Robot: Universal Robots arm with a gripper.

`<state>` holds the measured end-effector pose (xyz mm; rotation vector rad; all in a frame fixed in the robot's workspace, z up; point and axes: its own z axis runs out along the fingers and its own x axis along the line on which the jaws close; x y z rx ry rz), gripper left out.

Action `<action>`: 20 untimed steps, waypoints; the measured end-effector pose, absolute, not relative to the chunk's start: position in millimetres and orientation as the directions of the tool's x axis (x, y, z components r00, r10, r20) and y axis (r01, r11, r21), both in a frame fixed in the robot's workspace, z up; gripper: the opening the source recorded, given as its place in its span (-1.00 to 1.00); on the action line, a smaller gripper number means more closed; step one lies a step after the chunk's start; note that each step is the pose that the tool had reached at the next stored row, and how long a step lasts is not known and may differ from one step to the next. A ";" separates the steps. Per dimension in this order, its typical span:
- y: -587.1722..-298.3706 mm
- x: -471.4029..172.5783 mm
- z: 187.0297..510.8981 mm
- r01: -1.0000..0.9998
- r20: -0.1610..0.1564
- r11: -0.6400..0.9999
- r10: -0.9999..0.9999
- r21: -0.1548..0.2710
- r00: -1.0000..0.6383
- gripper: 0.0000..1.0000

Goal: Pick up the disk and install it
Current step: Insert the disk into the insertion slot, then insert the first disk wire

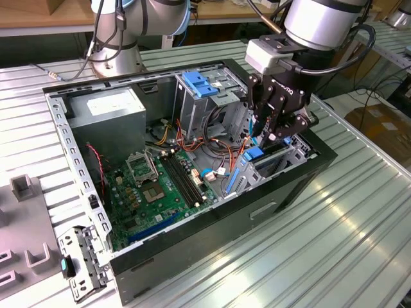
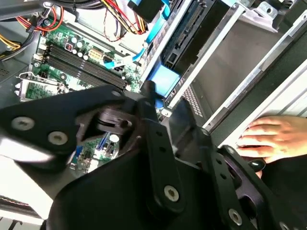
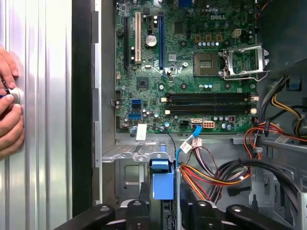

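One open tower computer case [image 1: 192, 256] lies on its side on the ribbed metal bench [image 1: 359, 244], and it holds most of what there is to count: one green motherboard [image 1: 160, 186] with four long black memory slots [image 3: 211, 103] and one processor socket [image 3: 242, 62], one grey power-supply box [image 1: 106, 112] in the far corner, one tall metal drive cage [image 1: 205, 106] topped by a blue latch [image 1: 199, 83], and bundles of red, yellow, orange and black cables [image 3: 216, 175]. One disk [image 1: 255, 154] stands on edge in the drive bay at the end of the case toward the exterior view's right, its blue carrier end poking up out of the slot. The single end effector [image 1: 263, 140] reaches down into that bay, its fingers narrow and closing on either side of that blue end. One person's hand [image 2: 273, 139] rests on the bench just outside the case wall. A second arm's base [image 1: 115, 51] stands behind the case.
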<state>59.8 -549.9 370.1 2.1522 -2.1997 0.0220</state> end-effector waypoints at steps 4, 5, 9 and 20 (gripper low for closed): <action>-550.0 59.8 370.1 -0.999 0.057 0.023 -0.998 0.035 -0.021 -0.64; -549.9 59.8 370.1 -0.999 0.058 0.023 -0.998 0.035 -0.021 -0.76; -549.9 59.8 370.1 -0.999 0.059 0.023 -0.998 0.035 -0.021 -0.79; -549.9 59.8 370.1 -0.999 0.065 0.023 -0.998 0.034 -0.021 -0.79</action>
